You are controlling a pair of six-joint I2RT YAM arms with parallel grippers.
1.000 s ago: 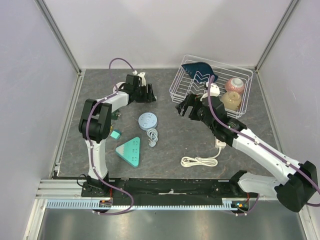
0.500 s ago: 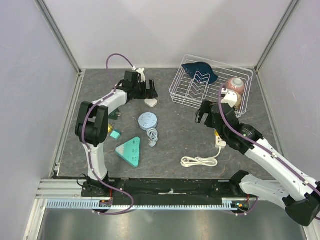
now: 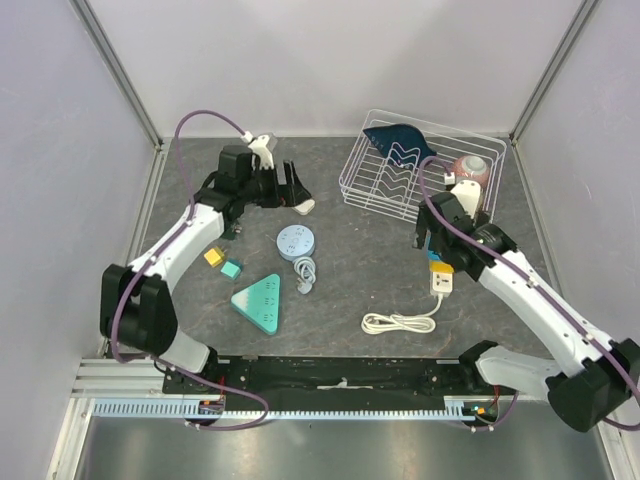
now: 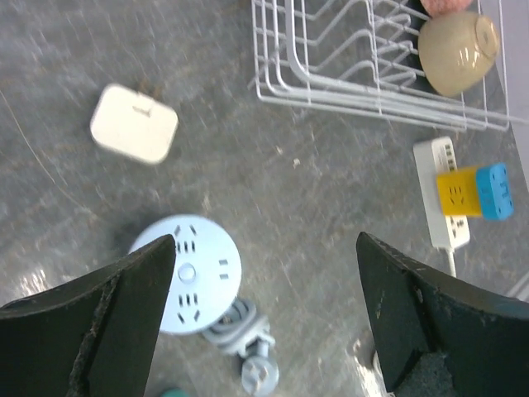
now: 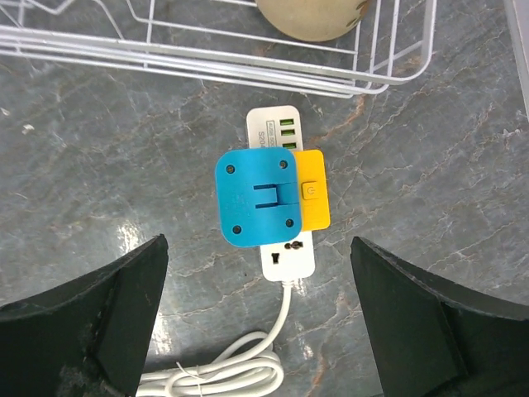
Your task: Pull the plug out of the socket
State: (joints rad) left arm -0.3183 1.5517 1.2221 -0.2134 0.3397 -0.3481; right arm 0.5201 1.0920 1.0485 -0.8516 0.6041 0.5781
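A white power strip (image 3: pixel 441 282) lies on the table at the right, with a yellow and blue plug (image 3: pixel 439 265) in it. In the right wrist view the blue plug (image 5: pixel 256 198) and its yellow part (image 5: pixel 313 188) sit on the strip (image 5: pixel 287 252). My right gripper (image 5: pixel 258 241) is open right above the plug, with the jaws wide apart and touching nothing. It also shows in the top view (image 3: pixel 432 240). My left gripper (image 3: pixel 290 190) is open and empty just left of the middle, near the back. It hangs above a round light-blue socket (image 4: pixel 186 273).
A white wire rack (image 3: pixel 352 175) with bowls stands at the back right. A white adapter (image 3: pixel 303 206), a teal triangular socket (image 3: pixel 260 300), small yellow (image 3: pixel 213 257) and teal (image 3: pixel 232 268) blocks lie at the left. The strip's coiled white cord (image 3: pixel 400 322) lies in front.
My right gripper has swung from near the rack's left side to above the plug on the strip. My left arm has stretched out leftward, and the white adapter now lies uncovered on the table.
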